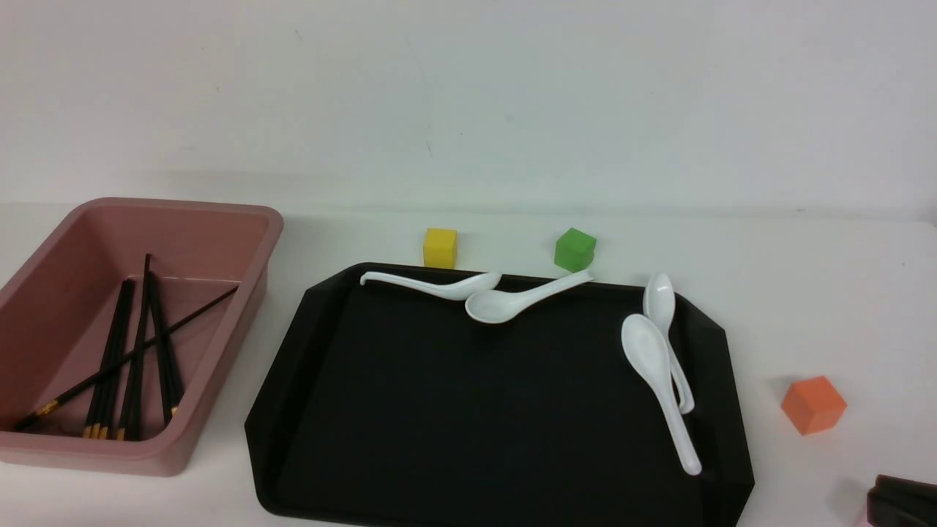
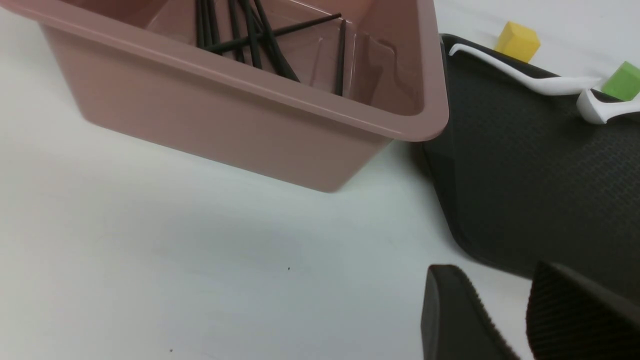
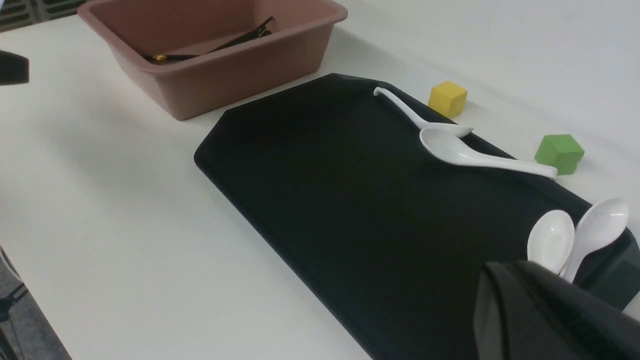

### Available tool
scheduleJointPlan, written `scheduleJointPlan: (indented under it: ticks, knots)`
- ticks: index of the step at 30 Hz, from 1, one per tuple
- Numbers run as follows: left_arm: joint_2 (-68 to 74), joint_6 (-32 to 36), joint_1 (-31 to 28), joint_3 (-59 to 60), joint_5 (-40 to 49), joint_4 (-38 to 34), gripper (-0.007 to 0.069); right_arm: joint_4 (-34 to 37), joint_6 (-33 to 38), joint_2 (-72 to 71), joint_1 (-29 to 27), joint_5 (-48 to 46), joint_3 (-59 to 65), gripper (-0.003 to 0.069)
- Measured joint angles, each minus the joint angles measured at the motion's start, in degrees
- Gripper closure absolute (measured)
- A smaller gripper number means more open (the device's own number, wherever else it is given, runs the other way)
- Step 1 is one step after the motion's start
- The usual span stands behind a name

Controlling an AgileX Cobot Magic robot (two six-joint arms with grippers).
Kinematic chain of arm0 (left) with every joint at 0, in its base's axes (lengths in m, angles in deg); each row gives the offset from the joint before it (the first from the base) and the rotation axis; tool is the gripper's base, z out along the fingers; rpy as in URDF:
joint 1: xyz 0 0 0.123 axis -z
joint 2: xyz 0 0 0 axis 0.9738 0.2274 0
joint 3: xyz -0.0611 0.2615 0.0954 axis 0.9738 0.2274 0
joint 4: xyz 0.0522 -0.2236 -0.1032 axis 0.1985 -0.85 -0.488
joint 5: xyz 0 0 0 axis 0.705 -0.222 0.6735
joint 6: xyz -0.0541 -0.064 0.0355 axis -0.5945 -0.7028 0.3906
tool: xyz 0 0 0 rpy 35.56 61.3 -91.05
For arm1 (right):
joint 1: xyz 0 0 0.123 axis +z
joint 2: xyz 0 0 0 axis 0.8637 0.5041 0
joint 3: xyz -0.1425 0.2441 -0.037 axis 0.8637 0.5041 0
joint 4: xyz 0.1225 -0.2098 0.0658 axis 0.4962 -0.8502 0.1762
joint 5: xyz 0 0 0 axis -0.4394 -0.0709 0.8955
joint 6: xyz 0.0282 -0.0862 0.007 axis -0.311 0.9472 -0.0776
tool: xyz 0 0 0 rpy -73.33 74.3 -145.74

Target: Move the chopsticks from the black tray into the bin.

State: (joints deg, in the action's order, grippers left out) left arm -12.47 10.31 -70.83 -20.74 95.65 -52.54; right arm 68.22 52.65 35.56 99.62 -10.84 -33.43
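Observation:
Several chopsticks (image 1: 135, 351) lie in the pink bin (image 1: 219, 210) at the left, gold-banded ends toward me. They also show in the left wrist view (image 2: 250, 35) and in the right wrist view (image 3: 220, 45). The black tray (image 1: 476, 417) in the middle holds no chopsticks, only white spoons. My left gripper (image 2: 492, 280) is open and empty, low over the table in front of the bin (image 2: 225, 115) and the tray (image 2: 525, 165); it is out of the front view. My right gripper (image 3: 500, 272) is shut and empty at the tray's near right (image 1: 904, 501).
Two white spoons (image 1: 439, 285) lie along the tray's far rim and two more (image 1: 655, 366) at its right end. A yellow cube (image 1: 440, 247) and a green cube (image 1: 575, 249) stand behind the tray. An orange cube (image 1: 813, 405) stands to its right.

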Motion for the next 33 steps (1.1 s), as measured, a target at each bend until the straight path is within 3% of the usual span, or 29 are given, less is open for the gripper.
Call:
scheduleJointPlan:
  ticks: [8, 17, 25, 33]
  knots:
    - [0.00, 0.00, 0.00, 0.00, 0.00, 0.00, 0.0385, 0.15, 0.05, -3.53, -3.51, 2.20, 3.68, 0.0618]
    - [0.00, 0.00, 0.00, 0.00, 0.00, 0.00, 0.0385, -0.02, 0.05, -13.11, -19.65, 4.91, 14.90, 0.0610]
    - [0.00, 0.00, 0.00, 0.00, 0.00, 0.00, 0.0385, -0.02, 0.05, -20.29, -30.06, 5.20, 22.44, 0.0599]
    - [0.00, 0.00, 0.00, 0.00, 0.00, 0.00, 0.0385, -0.09, 0.05, -20.89, -31.88, 3.36, 24.44, 0.0587]
